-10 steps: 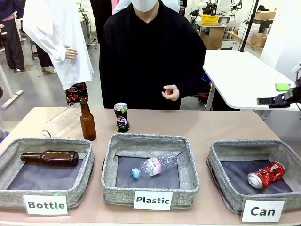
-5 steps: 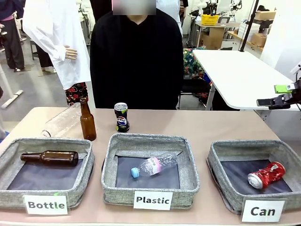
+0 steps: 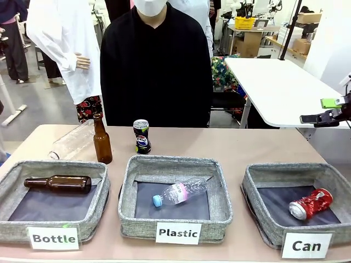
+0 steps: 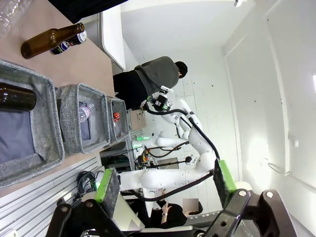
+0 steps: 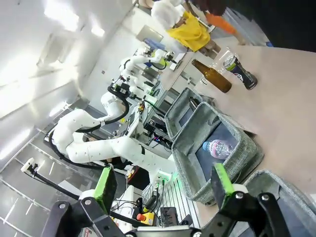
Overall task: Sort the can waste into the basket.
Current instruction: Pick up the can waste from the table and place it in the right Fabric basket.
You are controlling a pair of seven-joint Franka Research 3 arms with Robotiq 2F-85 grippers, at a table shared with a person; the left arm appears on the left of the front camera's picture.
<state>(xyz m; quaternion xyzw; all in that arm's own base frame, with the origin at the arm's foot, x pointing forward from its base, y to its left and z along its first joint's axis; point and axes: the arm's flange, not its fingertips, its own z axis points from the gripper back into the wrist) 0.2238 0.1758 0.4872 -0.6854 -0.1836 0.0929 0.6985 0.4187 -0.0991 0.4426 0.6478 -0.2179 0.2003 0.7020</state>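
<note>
Basket (image 3: 285,170) lbl "Can": red can (image 3: 311,203); Pepsi can (image 3: 142,137) outside.

Three white cards in black print, one on each grey basket front.
- "Can" card (image 3: 306,245): on the basket (image 3: 285,170) nearest the right jaws, below them.
- "Plastic" card (image 3: 178,233): middle basket (image 3: 173,161), farther from those jaws.
- "Bottle" card (image 3: 53,238): farthest basket (image 3: 55,164).
- Pepsi logo: black-blue can (image 3: 142,137), upright on the table (image 3: 247,148).

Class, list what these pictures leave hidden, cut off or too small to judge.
- Front view: the right gripper is cut off by the picture's right edge; so is the Can basket.
- Left wrist view: the red can is too small for detail; the upright brown bottle covers part of the Pepsi can.
</note>
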